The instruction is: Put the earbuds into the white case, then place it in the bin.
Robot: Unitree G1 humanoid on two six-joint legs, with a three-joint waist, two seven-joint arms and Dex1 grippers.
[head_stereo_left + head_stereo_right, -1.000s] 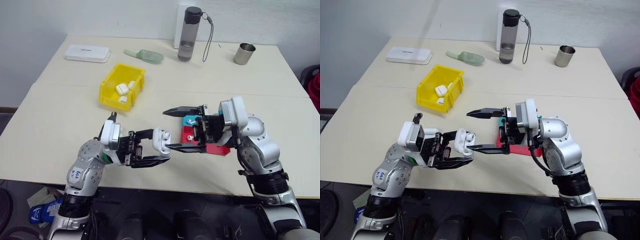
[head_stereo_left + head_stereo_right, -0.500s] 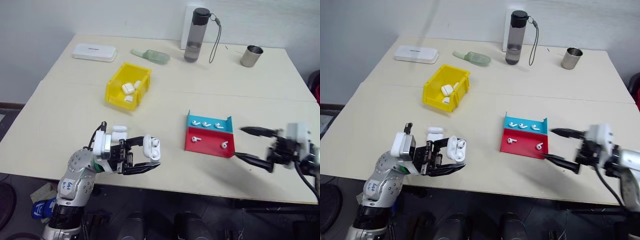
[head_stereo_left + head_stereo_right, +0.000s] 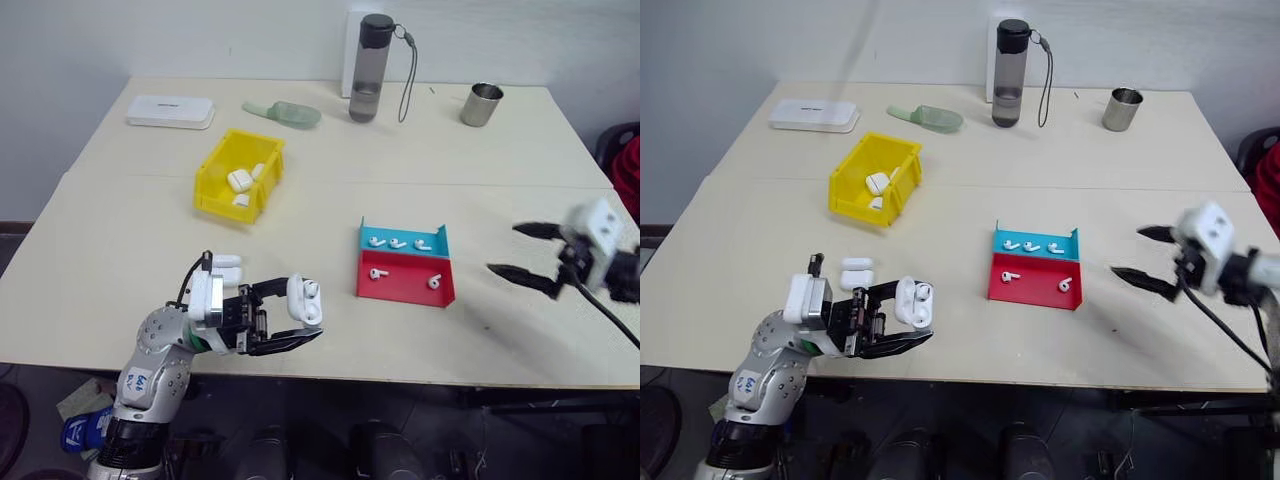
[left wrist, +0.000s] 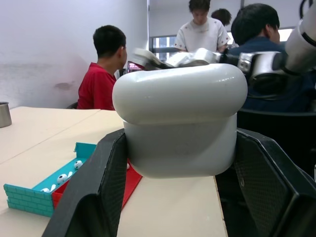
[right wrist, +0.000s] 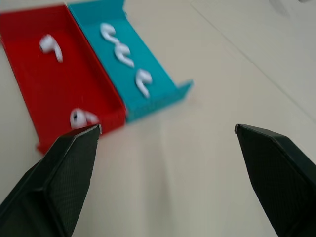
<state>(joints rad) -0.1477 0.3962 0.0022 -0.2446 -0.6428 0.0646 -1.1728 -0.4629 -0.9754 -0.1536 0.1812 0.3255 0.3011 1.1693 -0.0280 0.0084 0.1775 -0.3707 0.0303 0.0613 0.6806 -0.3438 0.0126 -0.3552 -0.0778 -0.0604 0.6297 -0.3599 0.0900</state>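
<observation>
My left gripper is shut on the white case, held well above the table's near edge; in the left wrist view the case sits between both black fingers. Several earbuds lie in the blue half of the tray, and two more in the red half. The yellow bin stands at the far left with white cases inside. My right gripper hangs open and empty to the right of the tray; its wrist view looks at the tray's earbuds.
A second white case lies on the table by my left wrist. At the back stand a flat white box, a green scoop, a grey bottle and a metal cup. Several people are beyond the table.
My right gripper has swung away from the case, over the tray and out to the right, staying open. The left gripper keeps its hold on the case, hardly moving.
</observation>
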